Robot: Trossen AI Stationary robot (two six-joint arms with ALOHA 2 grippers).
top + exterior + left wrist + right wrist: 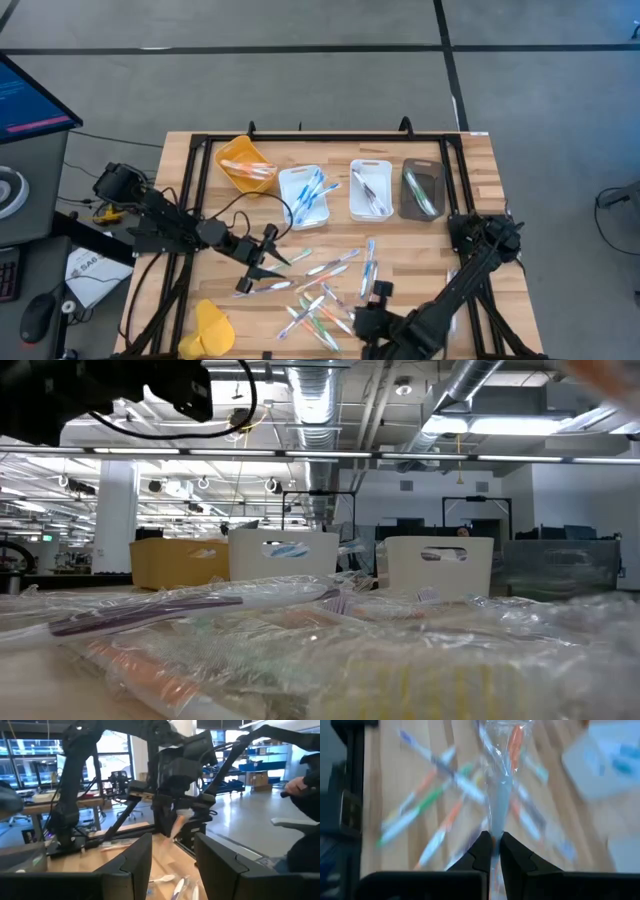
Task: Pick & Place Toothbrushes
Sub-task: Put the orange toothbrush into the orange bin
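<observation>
Four trays [246, 165]; over a dozen loose toothbrushes [330, 268]; two arms.

High view straight down, low view level at tabletop, 2 wrist views close, all sharing the table [480, 170]

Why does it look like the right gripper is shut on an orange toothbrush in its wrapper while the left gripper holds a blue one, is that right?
Half right. The right gripper is shut on the wrapped orange toothbrush, as the right wrist view shows. The left gripper holds nothing: in the left wrist view its jaws stand apart with nothing gripped between them.
</observation>
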